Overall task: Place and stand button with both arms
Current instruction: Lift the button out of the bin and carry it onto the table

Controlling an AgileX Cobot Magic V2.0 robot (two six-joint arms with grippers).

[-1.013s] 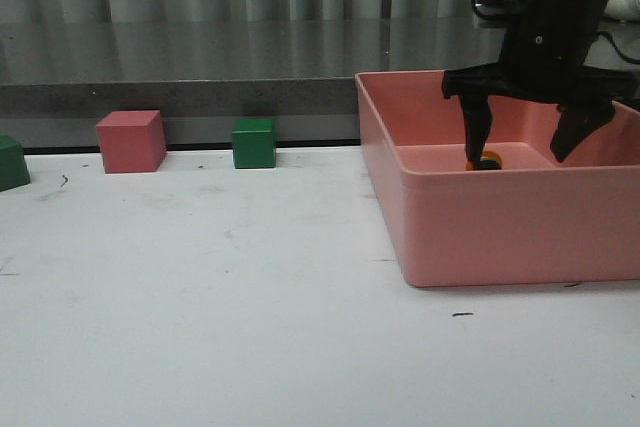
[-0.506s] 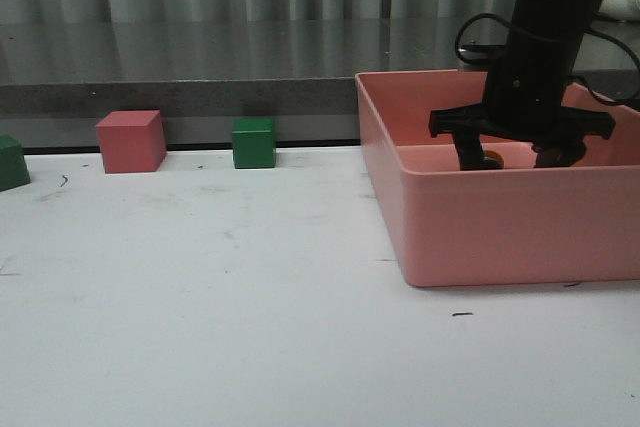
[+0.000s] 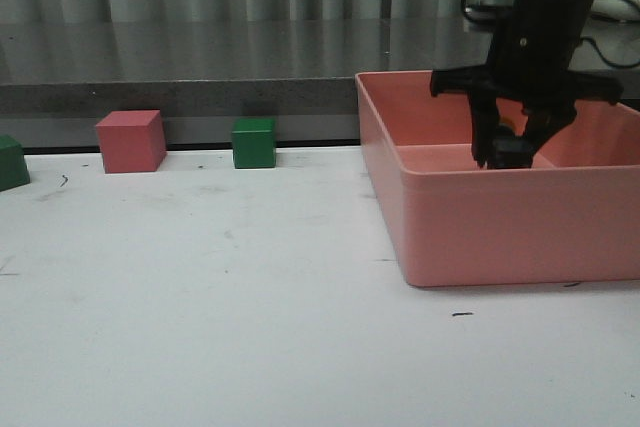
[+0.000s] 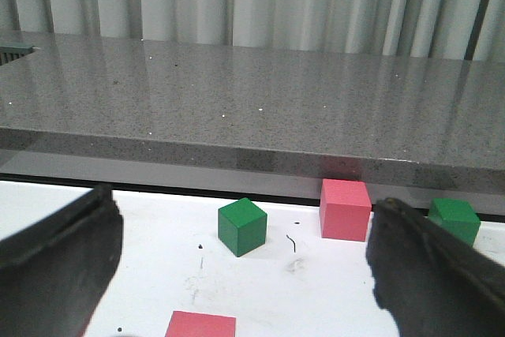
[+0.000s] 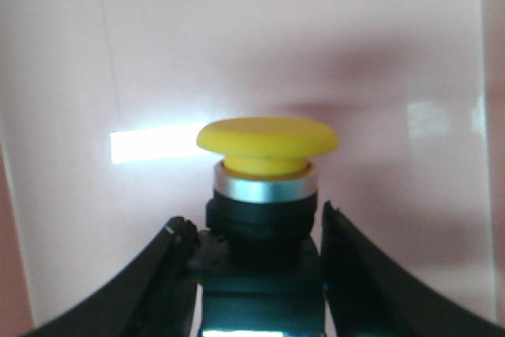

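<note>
Right claw point(image 3: 510, 152) is clamped on the button point(image 5: 267, 195) by its black base, yellow cap poking out free, inside the pink bin point(image 3: 480, 227), a grip that looks chosen to leave the cap clear for a handover. Left claw point(image 4: 237, 274) gapes wide, holding nothing, over the white bench point(image 3: 220, 327). Pink cube point(image 3: 131, 141) and green cube point(image 3: 254, 142) sit along the back edge; grey curtain behind.
</note>
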